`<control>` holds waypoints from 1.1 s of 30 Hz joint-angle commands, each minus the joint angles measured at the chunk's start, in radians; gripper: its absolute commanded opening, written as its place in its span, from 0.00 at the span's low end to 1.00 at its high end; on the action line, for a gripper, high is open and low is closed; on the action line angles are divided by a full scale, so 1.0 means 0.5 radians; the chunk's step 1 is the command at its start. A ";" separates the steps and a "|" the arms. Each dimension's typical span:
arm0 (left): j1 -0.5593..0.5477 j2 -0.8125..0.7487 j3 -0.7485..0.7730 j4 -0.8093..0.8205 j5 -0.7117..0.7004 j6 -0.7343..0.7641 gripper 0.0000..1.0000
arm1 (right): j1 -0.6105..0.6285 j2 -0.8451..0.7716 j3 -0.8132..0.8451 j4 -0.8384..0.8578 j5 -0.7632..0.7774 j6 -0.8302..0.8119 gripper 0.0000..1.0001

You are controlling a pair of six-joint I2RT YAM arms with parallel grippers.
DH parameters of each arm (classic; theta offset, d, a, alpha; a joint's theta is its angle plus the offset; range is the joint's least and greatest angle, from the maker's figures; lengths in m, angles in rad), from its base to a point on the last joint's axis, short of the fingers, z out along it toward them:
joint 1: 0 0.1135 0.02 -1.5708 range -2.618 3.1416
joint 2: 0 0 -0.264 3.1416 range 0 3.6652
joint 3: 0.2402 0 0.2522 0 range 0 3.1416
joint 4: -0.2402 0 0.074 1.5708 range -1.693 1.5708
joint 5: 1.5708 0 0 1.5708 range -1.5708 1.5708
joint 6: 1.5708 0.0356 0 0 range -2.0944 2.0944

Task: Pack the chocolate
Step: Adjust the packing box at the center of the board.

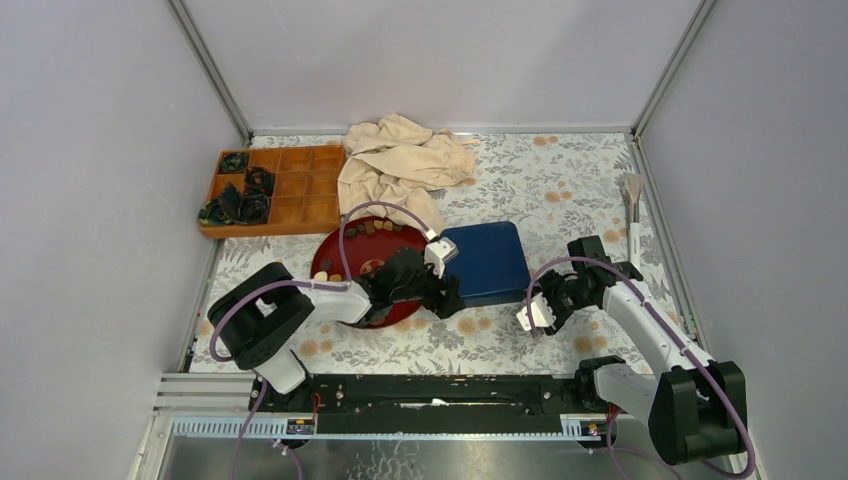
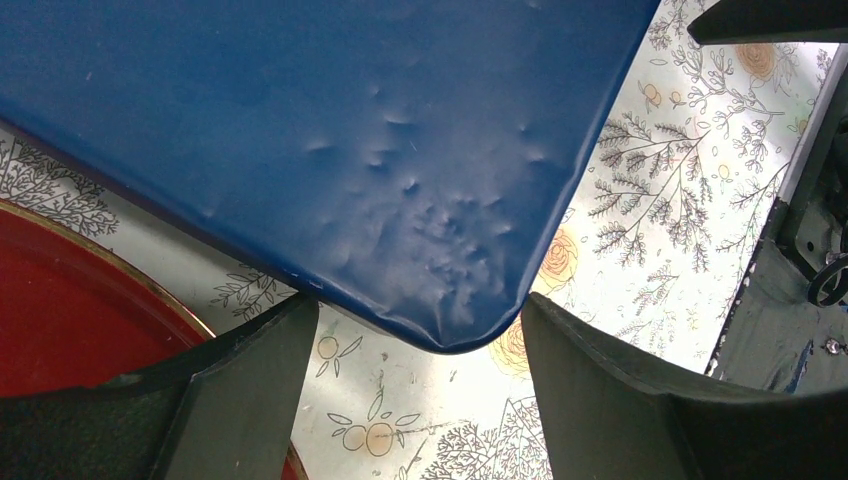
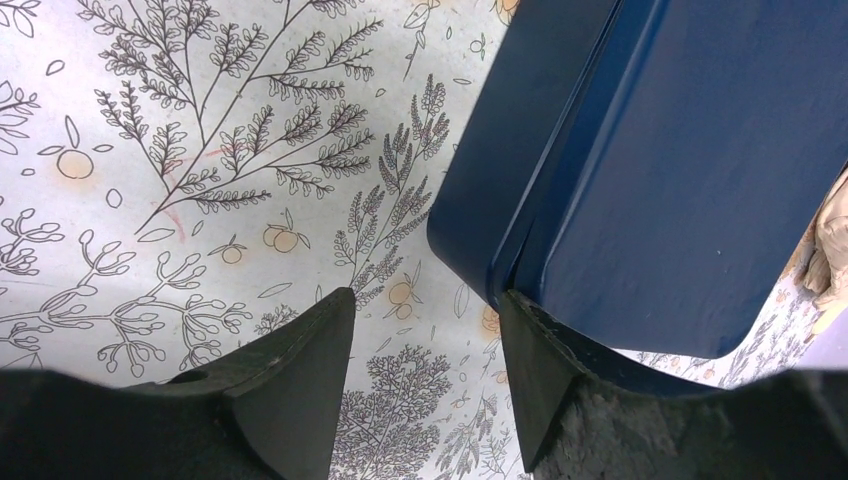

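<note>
Several small brown pieces of chocolate (image 1: 383, 228) lie on a red plate (image 1: 365, 248), along its far rim and left side. A closed dark blue box (image 1: 487, 262) sits just right of the plate. My left gripper (image 1: 452, 298) is open at the box's near left corner. In the left wrist view its gripper (image 2: 418, 305) straddles that dented corner of the box (image 2: 350, 130), with the red plate (image 2: 70, 310) at the left. My right gripper (image 3: 425, 295) is open over the tablecloth and holds nothing. Its right fingertip (image 3: 515, 320) is right next to the box's corner (image 3: 640, 170).
An orange compartment tray (image 1: 290, 195) with dark items in its left cells stands at the back left. A crumpled beige cloth (image 1: 400, 160) lies behind the plate and box. A brush (image 1: 632, 205) rests along the right edge. The table has a floral cover.
</note>
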 commanded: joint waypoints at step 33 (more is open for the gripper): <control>0.423 -0.423 0.142 -0.169 -0.059 0.015 0.90 | 0.031 0.113 0.541 -0.369 -0.210 1.113 0.59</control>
